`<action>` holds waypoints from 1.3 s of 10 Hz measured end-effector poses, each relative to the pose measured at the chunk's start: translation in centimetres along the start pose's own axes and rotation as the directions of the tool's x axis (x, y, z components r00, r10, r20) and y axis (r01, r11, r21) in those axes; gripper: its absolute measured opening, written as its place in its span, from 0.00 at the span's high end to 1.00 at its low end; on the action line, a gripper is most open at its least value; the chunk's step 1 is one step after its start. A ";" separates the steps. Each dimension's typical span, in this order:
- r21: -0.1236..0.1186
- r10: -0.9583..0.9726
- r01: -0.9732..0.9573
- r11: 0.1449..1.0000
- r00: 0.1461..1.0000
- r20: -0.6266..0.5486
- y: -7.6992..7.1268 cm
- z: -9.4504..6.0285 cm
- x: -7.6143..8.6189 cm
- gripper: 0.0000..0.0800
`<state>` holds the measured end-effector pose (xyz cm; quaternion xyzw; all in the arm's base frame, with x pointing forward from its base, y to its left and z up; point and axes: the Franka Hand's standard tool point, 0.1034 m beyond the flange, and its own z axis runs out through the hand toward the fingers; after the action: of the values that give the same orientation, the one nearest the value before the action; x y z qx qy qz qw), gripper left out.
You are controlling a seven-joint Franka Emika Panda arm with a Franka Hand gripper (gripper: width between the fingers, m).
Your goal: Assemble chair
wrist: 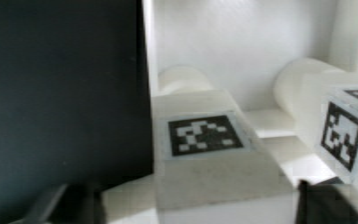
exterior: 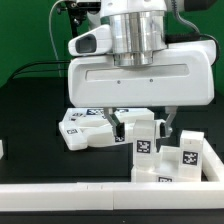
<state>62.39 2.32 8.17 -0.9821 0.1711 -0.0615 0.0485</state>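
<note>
Item 1. Gripper [exterior: 142, 128] [wrist: 190, 206]: points down at the table, dark fingertips [wrist: 62, 204] standing apart on either side of one white part. Whether the pads press on it or stand just clear cannot be told.

Item 2. Chair block [exterior: 146, 150] [wrist: 208, 175]: white and upright, directly under the gripper and between its fingers. A black-and-white tag [wrist: 206, 135] is on its front face.

Item 3. Second chair piece [exterior: 186, 156]: white and tagged, just beside the gripper toward the exterior view's right, close to the block.

Item 4. Chair panel cluster [exterior: 85, 128]: flat white tagged parts lying near the gripper toward the exterior view's left.

Item 5. Black table [exterior: 30, 110]: under everything listed.
</note>
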 end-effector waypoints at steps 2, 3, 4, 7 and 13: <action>0.000 0.123 -0.123 0.992 0.992 0.001 0.0 0.0 0.0 0.65; 0.000 0.193 -0.193 0.981 0.981 0.001 0.0 0.0 0.0 0.65; 0.003 0.312 -0.312 0.950 0.950 0.004 -0.2 0.1 0.0 0.65; 0.032 0.746 -0.747 0.664 0.665 0.043 -0.9 0.2 0.1 0.65; 0.015 0.836 -0.838 0.546 0.545 0.066 -1.7 0.0 -0.2 0.40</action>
<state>62.75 3.95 8.38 -0.7821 0.6153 -0.0099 0.0982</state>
